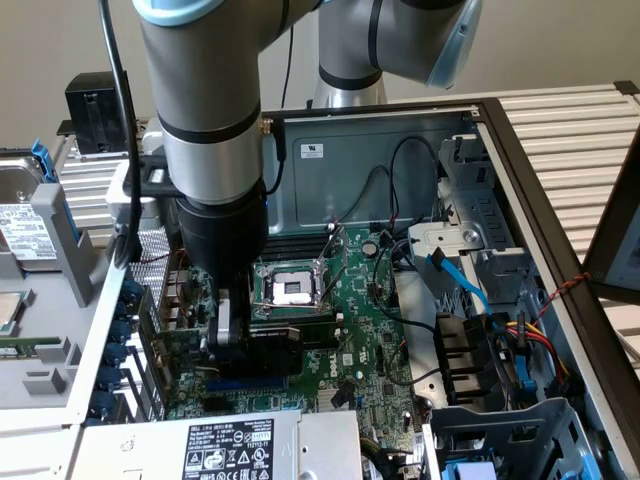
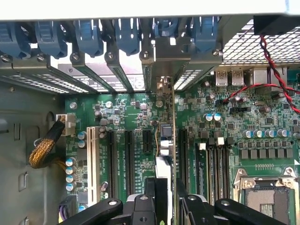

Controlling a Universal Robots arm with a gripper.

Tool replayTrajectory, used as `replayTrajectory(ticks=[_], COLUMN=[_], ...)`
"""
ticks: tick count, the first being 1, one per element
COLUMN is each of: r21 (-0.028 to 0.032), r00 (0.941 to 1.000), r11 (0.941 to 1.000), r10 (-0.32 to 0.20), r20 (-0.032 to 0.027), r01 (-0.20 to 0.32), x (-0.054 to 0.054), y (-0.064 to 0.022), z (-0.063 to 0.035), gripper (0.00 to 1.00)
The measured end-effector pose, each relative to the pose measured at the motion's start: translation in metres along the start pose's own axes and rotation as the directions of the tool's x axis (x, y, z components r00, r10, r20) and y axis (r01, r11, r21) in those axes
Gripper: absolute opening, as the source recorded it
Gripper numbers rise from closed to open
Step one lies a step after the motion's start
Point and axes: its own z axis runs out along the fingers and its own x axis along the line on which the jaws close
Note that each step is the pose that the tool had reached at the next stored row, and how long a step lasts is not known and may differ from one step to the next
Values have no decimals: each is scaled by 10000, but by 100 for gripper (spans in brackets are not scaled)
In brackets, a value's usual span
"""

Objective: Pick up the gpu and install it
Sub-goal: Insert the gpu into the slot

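My gripper [image 1: 228,345] reaches down into the open computer case and is shut on the gpu [image 1: 275,350], a small green card with a black shroud. The card stands on edge low over the expansion slots of the large green motherboard [image 1: 370,330], beside the CPU socket [image 1: 290,288]. In the wrist view the gpu [image 2: 171,140] is seen edge-on, clamped between the black fingers [image 2: 151,199] of the gripper [image 2: 165,201]. Its silver bracket [image 2: 161,65] sits in line with the rear slot openings. I cannot tell whether its lower edge is in a slot.
Blue slot clips [image 2: 89,35] line the case's rear wall. A labelled power supply [image 1: 230,445] lies at the front, a hard drive [image 1: 20,220] at the exterior view's left. A blue cable [image 1: 460,280] and drive cage [image 1: 500,440] crowd the right. A red-black wire [image 2: 276,70] crosses the board.
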Motion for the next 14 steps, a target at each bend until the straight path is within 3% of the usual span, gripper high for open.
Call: replayTrajectory(ticks=[14], r21=[-6], r00=[10000], r11=[10000], r10=[0], r20=[-2], r01=[0], x=[-11], y=[1], z=[12], gripper=[27])
